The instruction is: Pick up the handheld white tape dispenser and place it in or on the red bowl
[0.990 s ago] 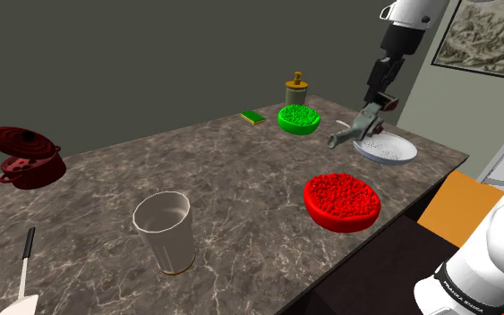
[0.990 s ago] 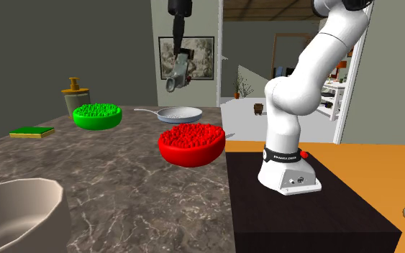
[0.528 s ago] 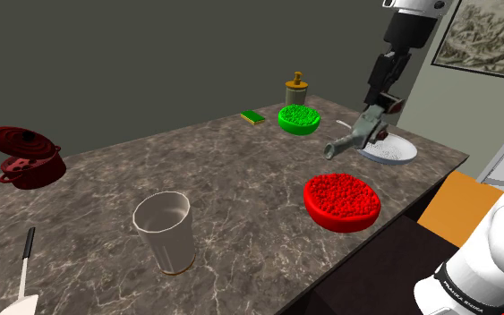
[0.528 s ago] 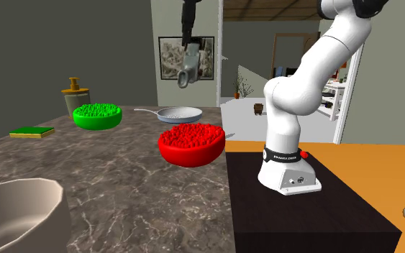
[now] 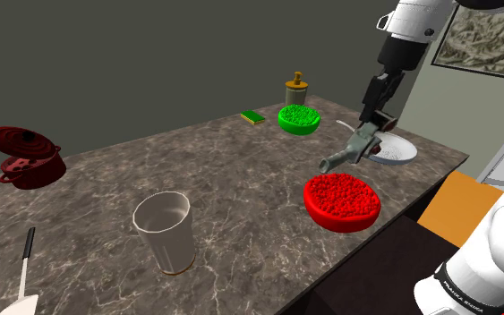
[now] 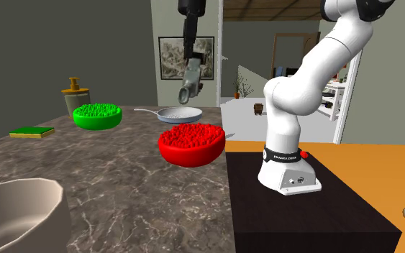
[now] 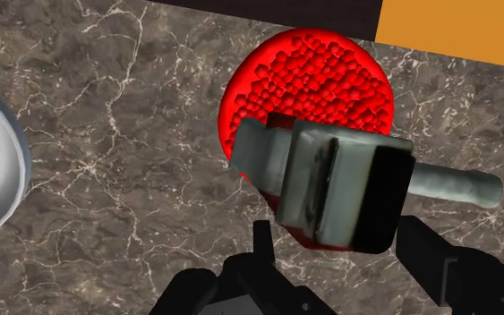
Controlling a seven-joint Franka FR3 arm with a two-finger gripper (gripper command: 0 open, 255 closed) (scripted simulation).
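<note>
Movement over the last second carried the gripper and its load away from the white dish and nearer the red bowl. The tape dispenser also came a little lower, though it hung well above the red bowl's rim. In the second exterior view the gripper and tape dispenser had drifted from beyond the red bowl to nearly over its far edge. Nothing else on the marble counter had shifted.

Both black fingers were clamped on the tape dispenser's blocky body, which filled the wide gap between them. In the wrist view the gripper held the tape dispenser in the air above the near side of the red bowl, partly covering it.

The tape dispenser looked pale grey-white and mottled, a boxy middle with one dark face, a tapered nose at one end and a slim rounded handle at the other. It hung tilted, the handle end pointing down.
</note>
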